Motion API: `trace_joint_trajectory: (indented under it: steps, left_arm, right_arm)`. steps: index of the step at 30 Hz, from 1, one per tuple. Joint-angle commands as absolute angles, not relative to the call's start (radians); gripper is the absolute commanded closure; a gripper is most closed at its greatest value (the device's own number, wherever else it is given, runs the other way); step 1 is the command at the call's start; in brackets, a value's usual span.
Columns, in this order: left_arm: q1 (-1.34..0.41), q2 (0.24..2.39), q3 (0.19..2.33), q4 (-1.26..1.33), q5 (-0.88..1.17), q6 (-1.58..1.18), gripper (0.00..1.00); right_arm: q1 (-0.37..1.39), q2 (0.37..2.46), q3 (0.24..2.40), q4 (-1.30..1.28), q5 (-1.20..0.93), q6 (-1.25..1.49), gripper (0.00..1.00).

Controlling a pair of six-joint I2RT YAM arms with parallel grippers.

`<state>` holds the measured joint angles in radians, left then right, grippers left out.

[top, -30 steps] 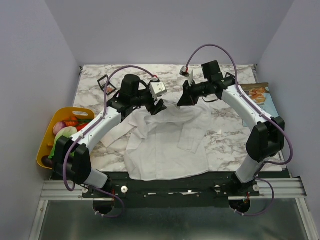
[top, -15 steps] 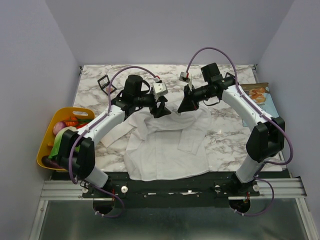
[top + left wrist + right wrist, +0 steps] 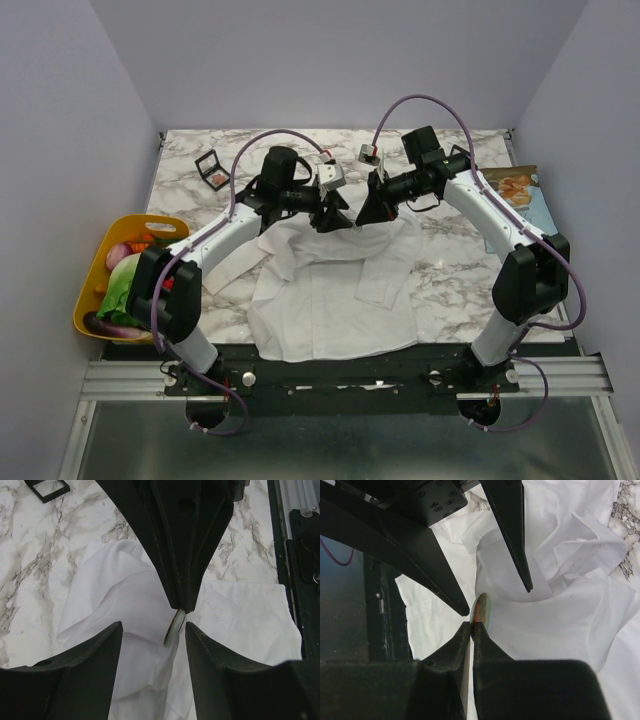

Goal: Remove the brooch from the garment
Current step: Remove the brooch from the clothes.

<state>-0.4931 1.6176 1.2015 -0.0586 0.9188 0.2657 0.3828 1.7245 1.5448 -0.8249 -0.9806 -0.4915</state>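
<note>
Brooch (image 3: 481,611) sits pinched in my right end effector (image 3: 471,628); left end effector (image 3: 152,626) stands open astride it. I judge detachment underway: next, hold shirt (image 3: 330,290), pull away.

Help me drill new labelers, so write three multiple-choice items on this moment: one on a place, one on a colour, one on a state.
1. Where is the brooch?
A) flat on bare marble
B) at the tips of the right tool, over the garment
C) on a sleeve cuff

2. What colour is the basket?
A) blue
B) black
C) yellow

3. How does the left tool stand?
A) open
B) shut on fabric
C) out of view

Key:
1 B, both wrist views show the brooch edge-on by those shut tips.
2 C, the top view shows its yellow rim.
3 A, its fingers show a wide gap, one on either side of the brooch.
</note>
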Motion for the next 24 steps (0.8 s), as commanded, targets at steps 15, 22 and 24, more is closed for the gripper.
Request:
trace_joint_trajectory:
  steps: [15,22,24]
  left_arm:
    - [-0.491,1.666,1.272,-0.152,1.075,0.344,0.55]
    - [-0.489,1.663,1.26,-0.151,1.063,0.353,0.6]
    - [-0.489,1.663,1.249,-0.121,1.06,0.324,0.62]
  right_arm:
    - [0.379,1.732,1.528,-0.831,-0.951,-0.514,0.88]
    - [0.379,1.74,1.531,-0.828,-0.953,-0.508,0.88]
    - [0.379,1.738,1.531,-0.827,-0.953,-0.508,0.88]
